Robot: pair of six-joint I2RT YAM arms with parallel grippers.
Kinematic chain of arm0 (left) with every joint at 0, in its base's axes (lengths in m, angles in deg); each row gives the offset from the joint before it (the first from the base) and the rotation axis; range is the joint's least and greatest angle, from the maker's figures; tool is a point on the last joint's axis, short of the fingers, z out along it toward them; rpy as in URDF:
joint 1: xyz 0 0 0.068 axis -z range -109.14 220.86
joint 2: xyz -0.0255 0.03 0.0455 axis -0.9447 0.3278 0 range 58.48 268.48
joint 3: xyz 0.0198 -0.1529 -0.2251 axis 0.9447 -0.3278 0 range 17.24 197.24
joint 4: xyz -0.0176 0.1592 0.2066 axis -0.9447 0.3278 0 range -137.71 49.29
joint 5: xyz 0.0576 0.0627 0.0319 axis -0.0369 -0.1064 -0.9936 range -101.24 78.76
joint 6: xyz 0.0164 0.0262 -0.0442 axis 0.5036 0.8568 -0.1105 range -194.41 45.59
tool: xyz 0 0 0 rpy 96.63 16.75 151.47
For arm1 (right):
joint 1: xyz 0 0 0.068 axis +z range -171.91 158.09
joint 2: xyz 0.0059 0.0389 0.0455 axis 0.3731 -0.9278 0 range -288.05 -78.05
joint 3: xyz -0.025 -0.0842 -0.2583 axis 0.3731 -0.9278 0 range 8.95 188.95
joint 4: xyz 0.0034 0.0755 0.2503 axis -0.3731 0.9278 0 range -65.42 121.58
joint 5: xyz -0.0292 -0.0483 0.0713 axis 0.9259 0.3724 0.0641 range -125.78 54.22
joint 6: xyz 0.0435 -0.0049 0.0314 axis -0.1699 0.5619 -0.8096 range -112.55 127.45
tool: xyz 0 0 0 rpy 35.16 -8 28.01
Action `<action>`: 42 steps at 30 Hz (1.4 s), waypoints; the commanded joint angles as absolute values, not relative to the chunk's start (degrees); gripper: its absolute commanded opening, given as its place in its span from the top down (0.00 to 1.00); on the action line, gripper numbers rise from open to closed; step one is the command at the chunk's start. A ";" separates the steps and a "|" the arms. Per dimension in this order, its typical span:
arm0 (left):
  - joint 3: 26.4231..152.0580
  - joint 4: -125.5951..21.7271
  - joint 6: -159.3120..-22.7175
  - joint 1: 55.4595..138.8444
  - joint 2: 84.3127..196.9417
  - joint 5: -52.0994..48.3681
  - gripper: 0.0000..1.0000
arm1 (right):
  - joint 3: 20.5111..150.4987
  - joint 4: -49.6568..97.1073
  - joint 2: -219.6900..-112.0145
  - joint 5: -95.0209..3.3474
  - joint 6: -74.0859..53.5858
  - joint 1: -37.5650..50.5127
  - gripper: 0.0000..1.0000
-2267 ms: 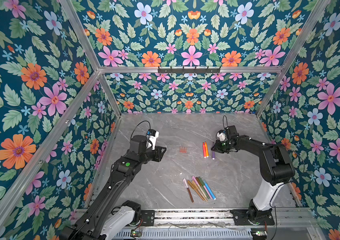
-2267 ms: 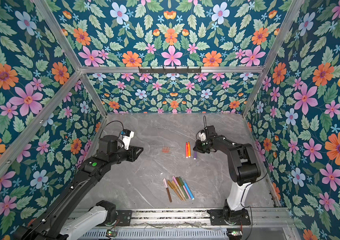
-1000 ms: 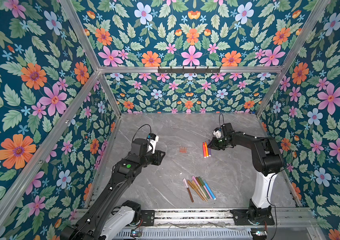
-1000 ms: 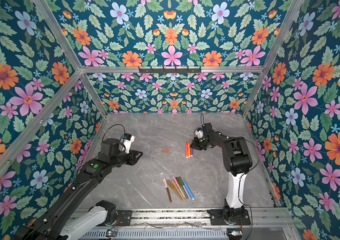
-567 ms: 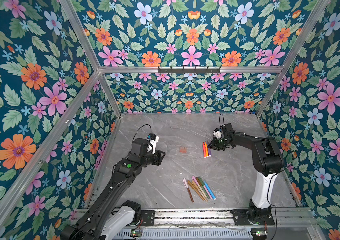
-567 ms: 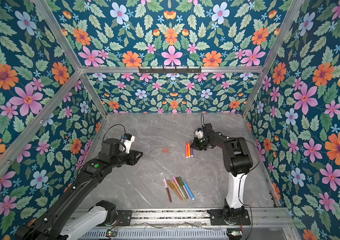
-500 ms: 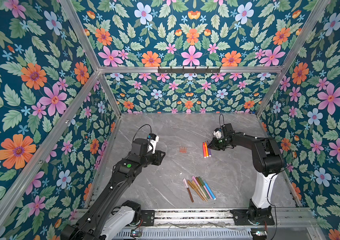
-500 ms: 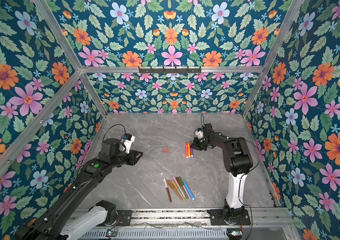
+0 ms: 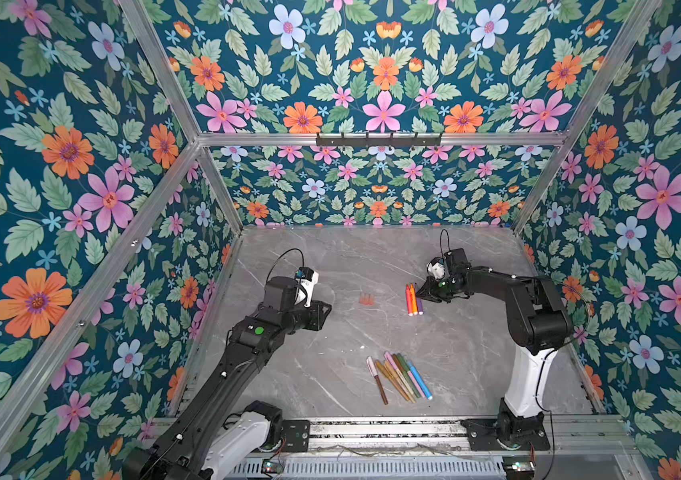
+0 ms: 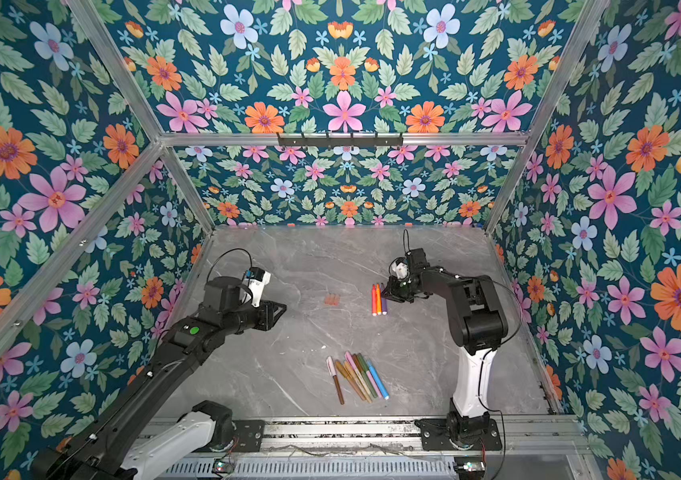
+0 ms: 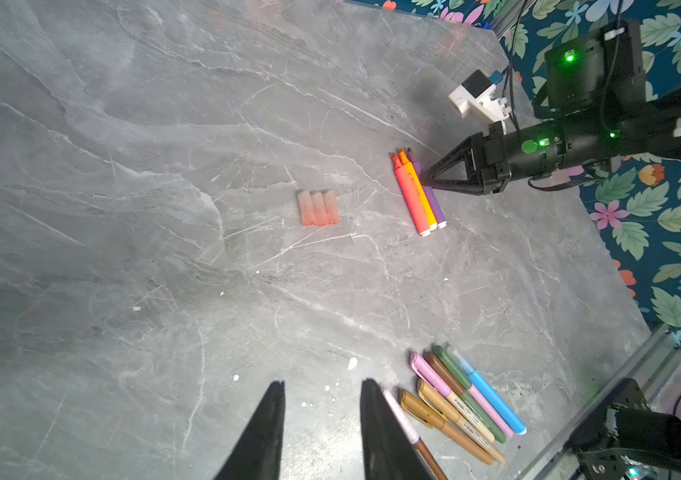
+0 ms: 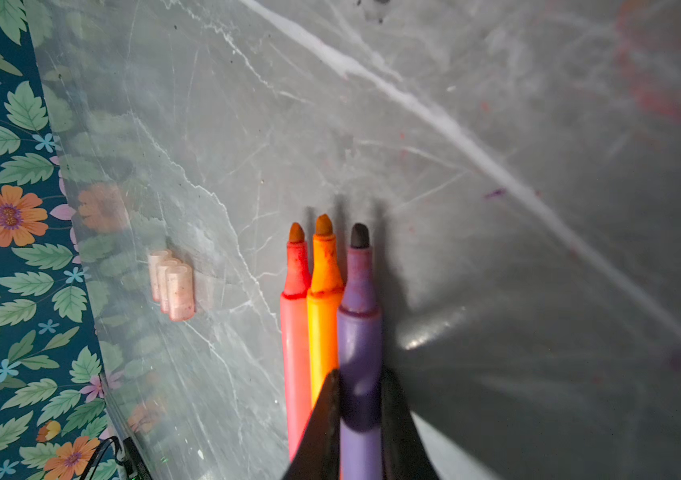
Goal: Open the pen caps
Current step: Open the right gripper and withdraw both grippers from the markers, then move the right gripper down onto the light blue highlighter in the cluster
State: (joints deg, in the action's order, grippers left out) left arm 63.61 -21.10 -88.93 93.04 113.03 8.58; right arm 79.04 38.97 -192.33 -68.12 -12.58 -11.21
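right pincer (image 12: 360, 376): clenched on uncapped purple pen (image 12: 358, 324), which lies against the orange pen (image 12: 322, 324) and red pen (image 12: 295, 332), toward tabletop (image 9: 330, 257) right edge | left pincer (image 11: 322, 386): released, empty | done: three pens bare, three peach caps (image 12: 170, 282) together mid-tabletop | left: cluster of capped pens (image 11: 455, 395) near front edge

Both top views are brightly lit, whereas in the right wrist view the table (image 12: 497, 187) is dimmed, glare is thrown beside the purple pen (image 12: 359, 332), soft shadows are cast beyond its tip, and the table's far edge is blurred.
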 commanded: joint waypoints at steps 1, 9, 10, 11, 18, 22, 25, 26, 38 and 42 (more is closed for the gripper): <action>63.65 -22.09 -88.38 93.00 113.15 9.24 0.66 | 79.08 40.30 -192.11 -67.08 -13.34 -11.11 0.84; 63.56 -22.05 -88.42 93.01 113.06 9.24 0.66 | 80.60 41.15 -191.98 -67.06 -13.73 -11.19 0.76; 63.56 -22.05 -88.42 93.02 113.06 9.24 0.66 | 80.69 41.37 -191.73 -67.01 -13.73 -11.19 0.74; 63.56 -22.05 -88.44 93.01 113.06 9.24 0.66 | 80.76 41.45 -191.41 -66.92 -13.66 -11.17 0.73; 63.56 -22.14 -88.45 93.05 113.11 9.42 0.66 | 79.63 42.05 -189.21 -65.97 -13.37 -11.18 0.72; 63.56 -22.22 -88.44 93.06 113.13 9.52 0.66 | 78.41 41.30 -188.08 -66.22 -13.91 -11.17 0.75; 63.56 -22.22 -88.38 93.01 113.15 9.55 0.66 | 77.22 40.44 -186.83 -66.53 -14.51 -11.15 0.77; 63.56 -22.23 -88.36 93.03 113.15 9.59 0.66 | 76.81 40.31 -186.41 -66.63 -14.72 -11.18 0.77; 63.47 -22.38 -88.45 93.01 112.58 9.33 0.66 | 64.59 37.67 -175.67 -65.76 -17.49 -11.06 0.84; 63.73 -22.47 -88.82 93.01 113.47 10.10 0.66 | 55.11 39.39 -165.14 -63.48 -17.78 -9.15 0.84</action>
State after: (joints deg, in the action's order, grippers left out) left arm 63.52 -21.37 -88.93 93.04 113.03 9.45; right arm 58.82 38.60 -169.66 -65.30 -17.13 -10.31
